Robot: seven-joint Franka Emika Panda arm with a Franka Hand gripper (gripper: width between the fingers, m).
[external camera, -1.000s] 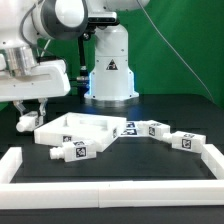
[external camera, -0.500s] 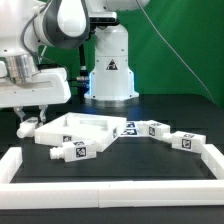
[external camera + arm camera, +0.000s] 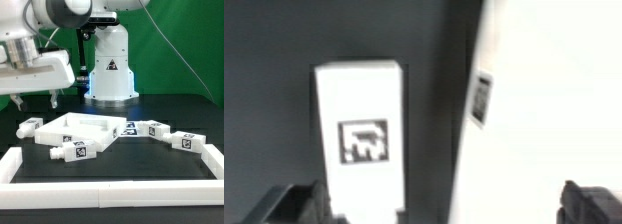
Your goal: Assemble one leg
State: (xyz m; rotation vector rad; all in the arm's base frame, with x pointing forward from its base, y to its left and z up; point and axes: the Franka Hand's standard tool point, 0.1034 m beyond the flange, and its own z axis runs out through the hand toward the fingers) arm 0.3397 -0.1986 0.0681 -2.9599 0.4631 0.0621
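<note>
A leg point(image 3: 31, 126), a white block with a threaded end, lies on the table against the left corner of the white square tabletop point(image 3: 88, 122). My gripper point(image 3: 36, 101) hangs open and empty just above it. In the wrist view the leg point(image 3: 361, 130) with its square tag lies between the spread fingertips point(image 3: 288, 204), beside the tabletop's edge point(image 3: 553, 100). Another leg point(image 3: 72, 151) lies in front of the tabletop, and two more point(image 3: 150, 128) point(image 3: 186, 141) lie to the exterior view's right.
A white raised rail point(image 3: 110, 187) runs along the front and up both sides. The arm's white base point(image 3: 108, 68) stands behind the tabletop, before a green backdrop.
The gripper has risen from table height around the leg at the tabletop's left corner. The leg stays on the table where it was.
</note>
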